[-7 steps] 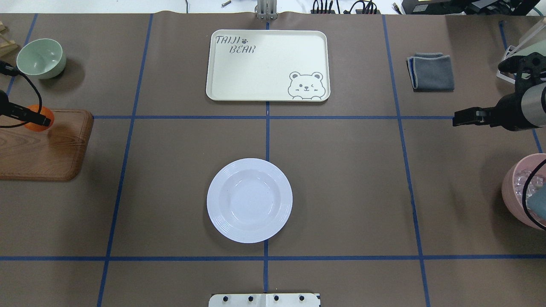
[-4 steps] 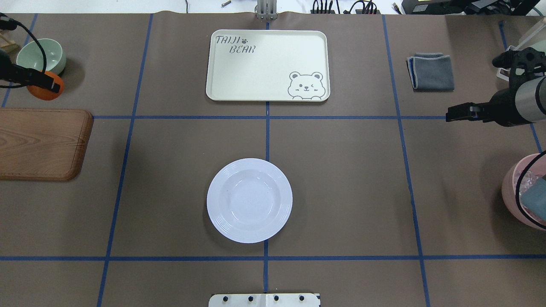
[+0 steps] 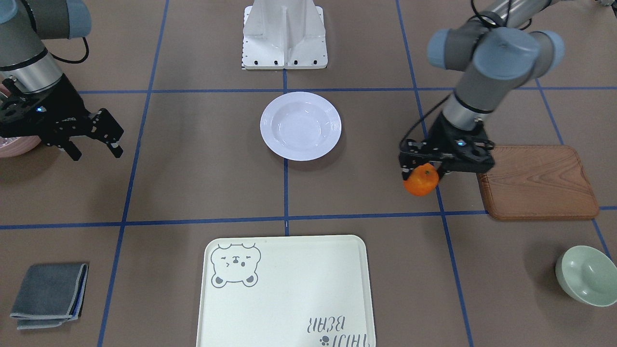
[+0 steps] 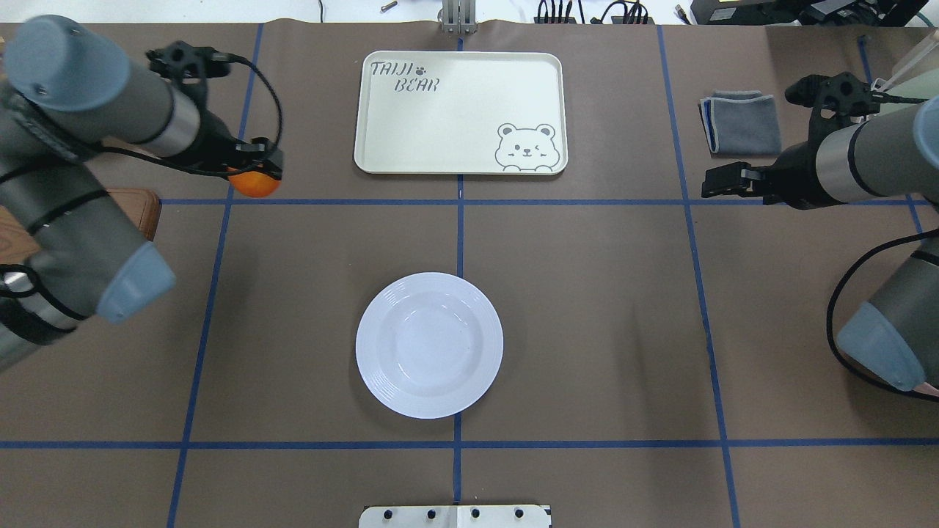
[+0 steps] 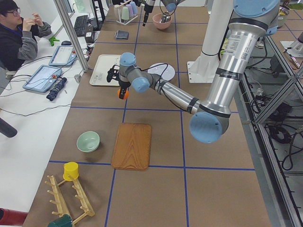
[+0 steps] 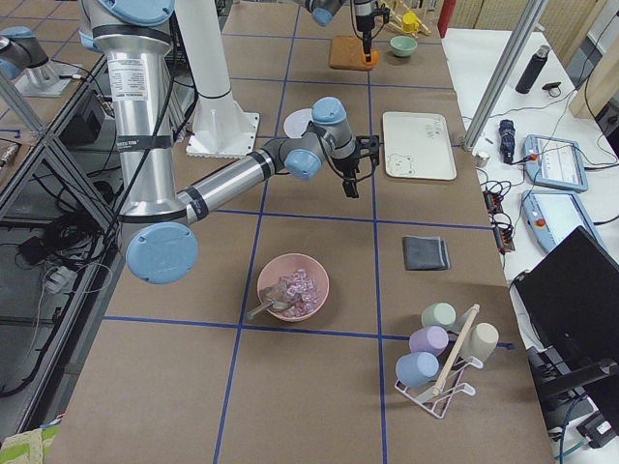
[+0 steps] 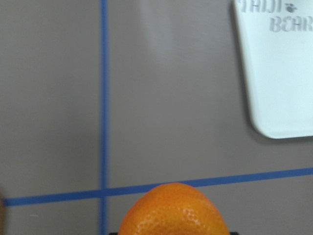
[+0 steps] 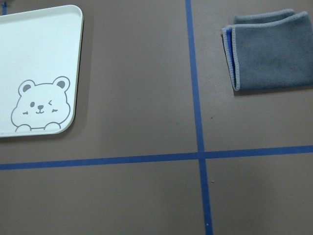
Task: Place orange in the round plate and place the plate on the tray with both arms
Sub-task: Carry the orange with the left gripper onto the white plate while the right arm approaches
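My left gripper [image 3: 422,169] is shut on the orange [image 3: 421,180], holding it above the brown table just left of the tray in the overhead view [image 4: 253,183]. In the left wrist view the orange [image 7: 173,211] fills the bottom edge. The round plate [image 4: 429,345] sits white and empty at the table's middle, well apart from both grippers. The tray [image 4: 458,110] lies beyond it with nothing on it. My right gripper [image 3: 95,149] hovers open over the table on the robot's right side [image 4: 715,183], holding nothing.
A wooden board [image 3: 535,183] and a pale green bowl [image 3: 585,274] lie on the robot's left side. A folded grey cloth [image 4: 741,121] lies near the right gripper. A pink bowl [image 6: 293,287] and a cup rack [image 6: 440,353] sit further right.
The left arm has carried the orange from the table's far left, past the green bowl, inward towards the tray. The right gripper has shifted inward too, staying open.
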